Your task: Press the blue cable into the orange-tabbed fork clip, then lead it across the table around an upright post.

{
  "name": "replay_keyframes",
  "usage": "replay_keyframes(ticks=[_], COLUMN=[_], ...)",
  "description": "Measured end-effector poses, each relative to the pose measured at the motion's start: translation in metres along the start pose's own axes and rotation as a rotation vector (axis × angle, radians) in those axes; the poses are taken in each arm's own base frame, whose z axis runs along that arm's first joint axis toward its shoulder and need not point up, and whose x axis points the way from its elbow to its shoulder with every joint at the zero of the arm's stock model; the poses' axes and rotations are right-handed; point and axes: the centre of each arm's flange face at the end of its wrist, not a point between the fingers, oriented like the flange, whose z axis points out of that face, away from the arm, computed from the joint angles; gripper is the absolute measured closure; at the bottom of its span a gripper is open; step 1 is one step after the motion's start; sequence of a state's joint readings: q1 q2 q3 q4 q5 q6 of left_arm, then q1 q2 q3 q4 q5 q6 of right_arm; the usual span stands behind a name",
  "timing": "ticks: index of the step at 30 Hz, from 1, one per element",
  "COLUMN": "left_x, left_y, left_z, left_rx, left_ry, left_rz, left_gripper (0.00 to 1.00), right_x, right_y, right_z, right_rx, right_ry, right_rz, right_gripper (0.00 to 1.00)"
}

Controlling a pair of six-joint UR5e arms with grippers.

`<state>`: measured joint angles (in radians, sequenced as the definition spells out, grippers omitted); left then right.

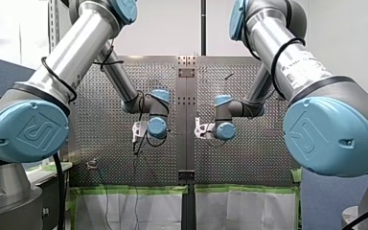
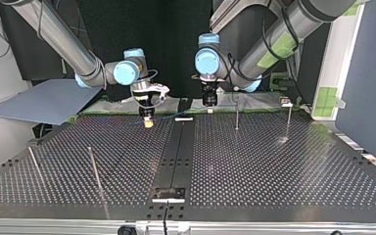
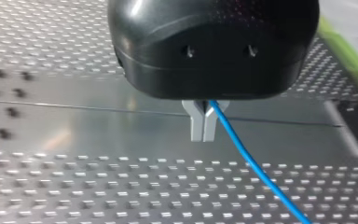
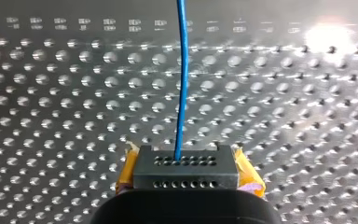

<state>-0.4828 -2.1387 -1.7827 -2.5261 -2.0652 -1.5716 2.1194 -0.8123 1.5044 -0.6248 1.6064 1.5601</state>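
Left wrist view: left claw (image 3: 203, 135), black body, metal fingers (image 3: 196, 127) clenched on the blue cable (image 3: 254, 165). The cable leaves the notch at the finger roots and runs off ahead and to one side over the perforated table (image 3: 74, 186). Right wrist view: right claw (image 4: 186, 156), yellow pads (image 4: 251, 176) flanking a black drilled block, grasping the same cable, which runs straight ahead from its tip. Top view: you find both claws low over the table's far edge, near each other, with the cable too thin to trace between them. One upright post (image 2: 237, 117) stands near the left claw, on the side away from the right claw; another stands further out. Item sought, the orange-tabbed fork clip: not identifiable in any view. Front view: wrists only, grip unreadable. Hazards, as judged: the cable sits high in the left fingers, so a sideways pull could slide or pop it out. With the span between claws short, uneven travel could slacken it past the fork or overstrain it. The near post could snag the left claw when you route round it.
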Motion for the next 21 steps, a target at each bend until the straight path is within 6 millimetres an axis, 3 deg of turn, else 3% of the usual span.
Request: replay_keyframes(ticks=[9,21], left_x=[-0.049,-0.07], left_y=[-0.001,-0.008], left_z=[-0.004,0.001], left_rx=[-0.024,-0.024], left_ry=[-0.061,-0.078], left_rz=[-0.034,-0.046], left_gripper=[1.0,1.0], right_x=[0.017,0.063], right_y=[-0.004,-0.011], right_z=[-0.001,0.001], right_rx=[0.006,0.018], right_ry=[0.012,0.066], right_rz=[-0.003,-0.001], right_gripper=[1.0,1.0])
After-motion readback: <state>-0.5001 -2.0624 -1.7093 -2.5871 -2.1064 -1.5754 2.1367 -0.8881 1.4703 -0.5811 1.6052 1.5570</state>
